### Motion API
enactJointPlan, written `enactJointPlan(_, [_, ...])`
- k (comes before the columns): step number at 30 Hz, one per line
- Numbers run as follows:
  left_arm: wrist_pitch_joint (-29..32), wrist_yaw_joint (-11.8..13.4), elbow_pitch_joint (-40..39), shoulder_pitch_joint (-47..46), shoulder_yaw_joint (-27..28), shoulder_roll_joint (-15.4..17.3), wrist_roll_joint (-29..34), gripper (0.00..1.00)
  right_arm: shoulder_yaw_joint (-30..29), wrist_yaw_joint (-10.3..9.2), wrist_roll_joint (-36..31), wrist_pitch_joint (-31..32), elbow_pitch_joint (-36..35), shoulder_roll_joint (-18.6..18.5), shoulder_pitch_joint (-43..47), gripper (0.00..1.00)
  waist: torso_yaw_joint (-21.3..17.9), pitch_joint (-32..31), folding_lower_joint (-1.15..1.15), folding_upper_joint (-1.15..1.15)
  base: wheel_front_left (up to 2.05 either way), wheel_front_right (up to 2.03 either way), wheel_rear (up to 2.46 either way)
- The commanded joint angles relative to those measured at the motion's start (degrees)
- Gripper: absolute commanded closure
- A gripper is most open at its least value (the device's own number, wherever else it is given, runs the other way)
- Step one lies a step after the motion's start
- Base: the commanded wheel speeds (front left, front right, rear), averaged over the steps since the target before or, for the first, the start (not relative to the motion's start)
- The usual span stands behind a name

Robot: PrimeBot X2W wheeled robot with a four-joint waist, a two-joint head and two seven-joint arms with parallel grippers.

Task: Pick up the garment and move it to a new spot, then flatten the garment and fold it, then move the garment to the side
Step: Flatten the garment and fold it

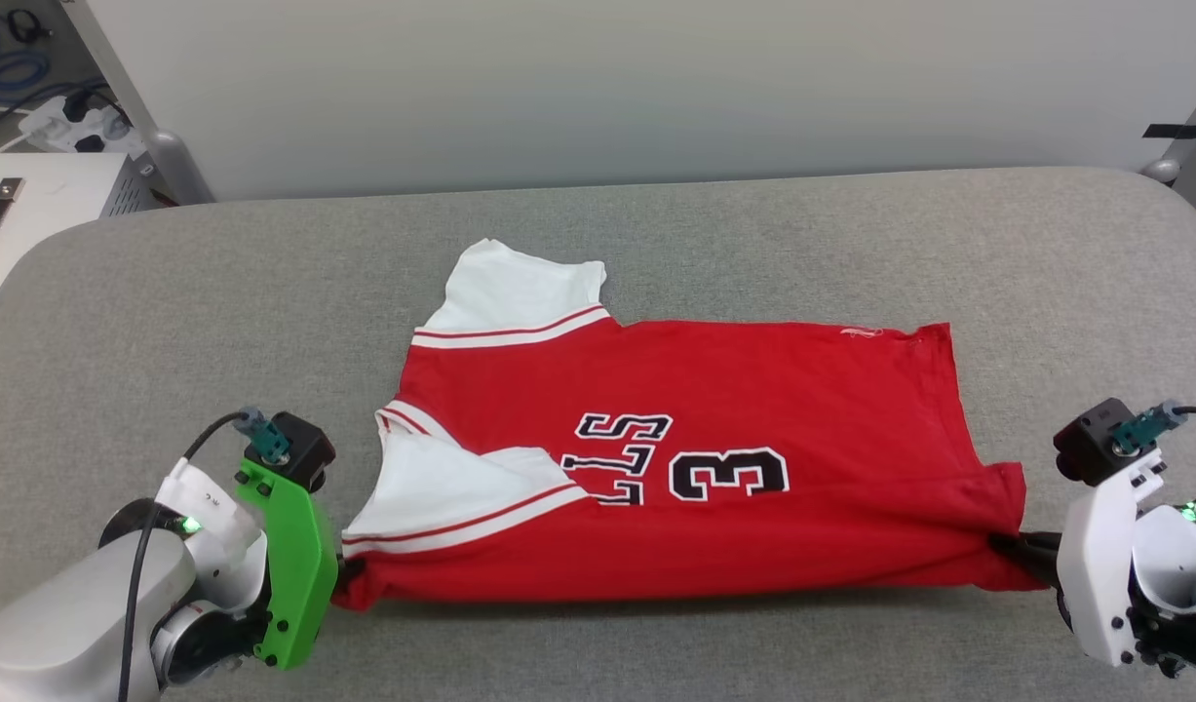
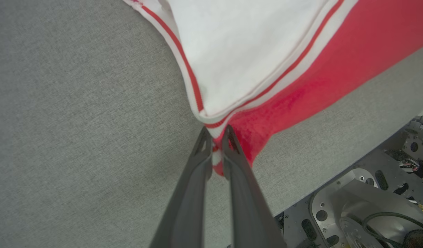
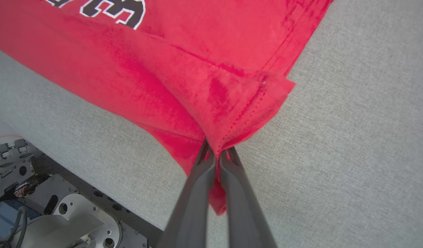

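The garment [image 1: 714,468], a red jersey with white sleeves and black lettering, lies folded lengthwise across the grey table, sleeves to the left. My left gripper [image 1: 344,575] is shut on its near left corner; the left wrist view shows the fingers [image 2: 232,151] pinching red cloth and striped trim of the garment [image 2: 252,62]. At the near right corner my right gripper [image 1: 1022,551] is shut on the hem. In the right wrist view the fingers [image 3: 204,165] clamp a bunched red corner of the garment [image 3: 183,69].
The grey cloth-covered table [image 1: 169,322] stretches wide around the jersey. Its near edge lies well nearer me than both grippers, with the robot's metal base [image 2: 363,206] below it. A white wall [image 1: 598,88] stands behind, and a power strip with cables [image 1: 71,122] sits at the far left.
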Motion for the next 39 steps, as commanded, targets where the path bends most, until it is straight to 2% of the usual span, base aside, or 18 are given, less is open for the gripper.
enactJointPlan(1, [0.3,0.7,-0.7,1.4,-0.2,1.0,-0.8,1.00,-0.6,-0.04,0.5,0.6,-0.6,-0.7,1.7,1.00,0.1,-0.3,0.00,0.00,0.00,0.00,0.00])
enactJointPlan(6, [1.0,2.2,-3.6,4.2,-0.9,2.9,-1.9,1.00,-3.3,-0.04,0.7,2.0,-2.9,-2.0,6.2,1.00,0.2,-0.3,0.00,0.00,0.00,0.00,0.00])
enactJointPlan(11, [1.1,3.3,-5.0,6.4,-1.6,3.6,-2.4,1.00,-5.5,-0.04,0.2,3.2,-3.8,-1.8,10.0,1.00,0.2,0.3,0.00,0.00,0.00,0.00,0.00])
enactJointPlan(22, [-0.6,3.9,0.0,6.9,-2.1,1.0,-1.6,1.00,-7.9,-0.04,-2.2,3.4,2.2,4.3,13.4,1.00,0.3,2.7,0.00,0.00,0.00,0.00,0.00])
enactJointPlan(23, [-1.3,3.9,0.6,6.9,-2.1,0.7,-1.3,0.46,-8.3,-0.04,-2.5,2.6,2.7,4.9,13.5,0.76,0.4,2.6,0.00,0.00,0.00,0.00,0.00])
enactJointPlan(24, [-1.9,3.9,1.0,6.9,-1.9,0.5,-1.1,0.00,-8.7,-0.04,-2.8,1.8,3.1,5.3,13.7,0.44,0.4,2.4,0.00,0.00,0.00,0.00,0.00])
enactJointPlan(25, [-2.3,3.7,1.4,6.9,-1.8,0.4,-1.2,0.00,-9.1,-0.04,-3.2,0.8,3.5,5.9,13.9,0.00,0.5,2.0,0.00,0.00,0.00,0.00,0.00])
enactJointPlan(30, [-4.0,2.8,1.2,6.1,-1.2,1.6,-0.4,0.00,-12.8,-0.04,-5.5,-5.6,2.2,7.2,15.2,0.00,0.8,0.2,0.00,0.00,0.00,0.00,0.00])
enactJointPlan(34, [-7.6,2.5,-0.6,3.9,0.9,2.4,0.6,0.00,-18.9,-0.04,-9.2,-13.2,0.2,9.2,16.0,0.00,0.7,-0.5,0.00,0.00,0.00,0.00,0.00])
enactJointPlan(39, [-11.9,2.8,0.3,-0.7,2.3,1.3,5.2,0.00,-29.6,-0.04,-16.3,-22.9,-1.0,15.9,17.2,0.00,0.1,0.0,0.00,0.00,0.00,0.00,0.00])
